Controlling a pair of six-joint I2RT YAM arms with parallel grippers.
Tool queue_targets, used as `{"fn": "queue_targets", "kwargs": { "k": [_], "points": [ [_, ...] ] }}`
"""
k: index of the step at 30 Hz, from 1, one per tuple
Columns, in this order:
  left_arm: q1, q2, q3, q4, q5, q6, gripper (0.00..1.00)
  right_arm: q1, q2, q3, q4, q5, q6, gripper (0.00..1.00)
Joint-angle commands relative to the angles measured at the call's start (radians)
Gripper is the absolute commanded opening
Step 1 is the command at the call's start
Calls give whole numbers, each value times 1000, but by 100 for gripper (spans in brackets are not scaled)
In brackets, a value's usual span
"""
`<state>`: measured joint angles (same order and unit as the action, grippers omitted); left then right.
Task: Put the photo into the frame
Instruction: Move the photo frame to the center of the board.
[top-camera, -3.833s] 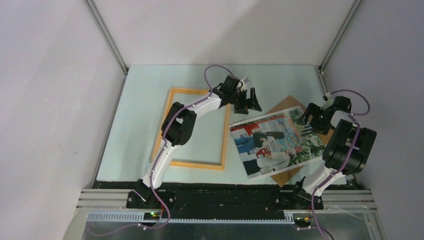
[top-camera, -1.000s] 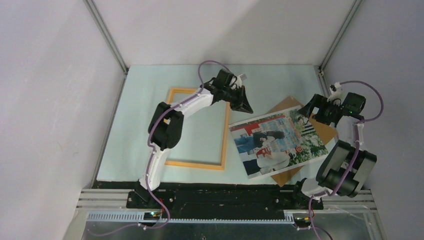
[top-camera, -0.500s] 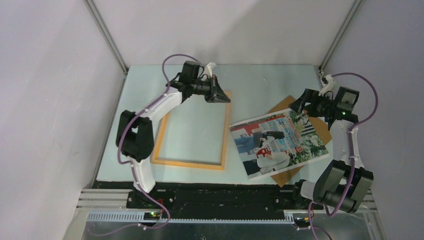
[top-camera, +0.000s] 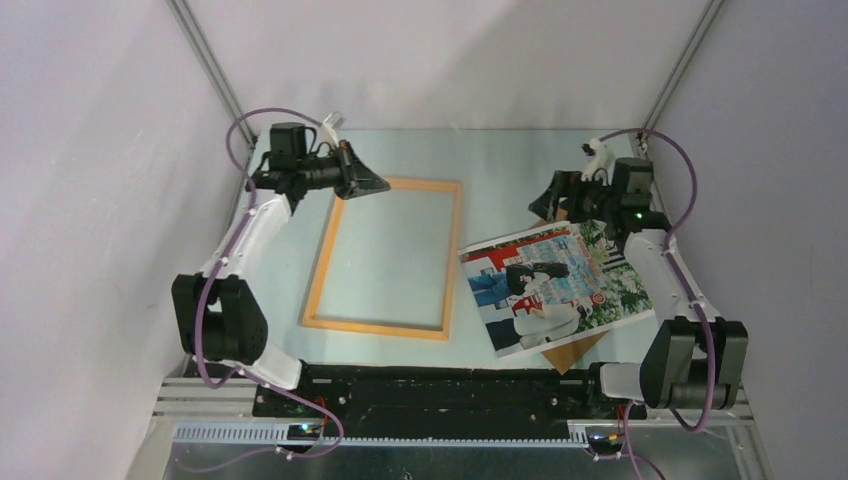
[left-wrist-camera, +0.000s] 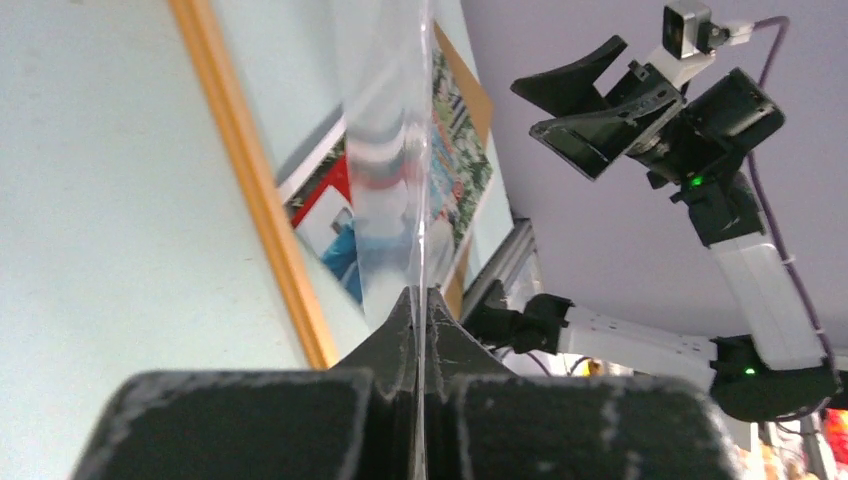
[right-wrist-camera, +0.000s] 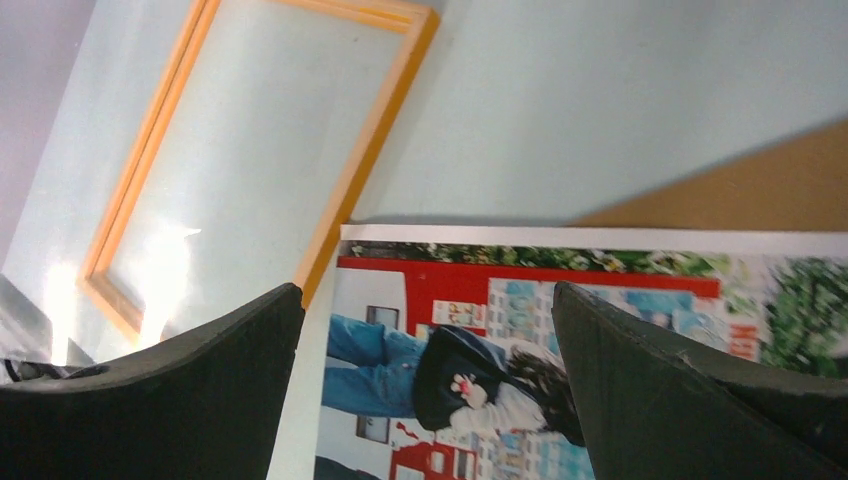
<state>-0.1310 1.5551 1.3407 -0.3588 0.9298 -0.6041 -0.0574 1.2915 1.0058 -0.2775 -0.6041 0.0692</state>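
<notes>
The frame (top-camera: 375, 327) lies flat on the pale desk (top-camera: 520, 160), left of centre, with its long sides running from 6 to 12 o'clock. The photo (top-camera: 555, 285) lies face up at 3 o'clock from the frame and is turned slightly askew. Its nearest corner comes right up to the frame's 3 o'clock rail, and I cannot tell whether the 2 touch. The photo rests on a brown backing board (top-camera: 577, 351), which pokes out at the photo's 6 o'clock side.

The left claw (top-camera: 378, 185) hangs at the frame's 11 o'clock corner, pointing toward 3 o'clock. The wrist view shows this claw (left-wrist-camera: 418, 295) closed tight on a thin clear sheet (left-wrist-camera: 395, 150), seen edge-on.

The right claw (top-camera: 556, 203) hovers above the photo's 12 o'clock edge, apart from it. Its 2 fingers (right-wrist-camera: 180, 370) are spread wide and grip nothing. Its own camera looks down on the print (right-wrist-camera: 520, 330) and the frame's corner (right-wrist-camera: 405, 40).
</notes>
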Motion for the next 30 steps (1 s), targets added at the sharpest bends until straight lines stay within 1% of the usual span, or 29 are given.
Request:
{"fn": "queue_targets", "kwargs": {
  "k": [1,5,6,9,14,17,18,22,26,30],
  "points": [
    [57,-92,7,-161,41,156,0,132,56,85,82,119,39,98],
    [120,-131,33,-300,29,273,0,238,148,138,88,206,48,97],
    [146,-143,37,-354,24,292,0,254,161,146,91,219,53,96],
    [219,-176,43,-430,12,366,0,334,231,180,98,278,64,94],
    [266,-198,79,-603,-2,497,0,442,339,219,103,337,93,88],
    [291,-209,99,-667,-15,563,0,482,427,264,94,344,112,84],
    [296,-212,99,-674,-22,571,0,500,442,284,90,349,114,82],
    [312,-233,100,-692,-27,595,0,545,544,343,68,384,99,79],
    [316,-244,104,-694,10,588,0,557,624,410,30,394,103,77],
    [316,-241,111,-694,44,578,0,558,696,472,-29,386,114,73]
  ]
}}
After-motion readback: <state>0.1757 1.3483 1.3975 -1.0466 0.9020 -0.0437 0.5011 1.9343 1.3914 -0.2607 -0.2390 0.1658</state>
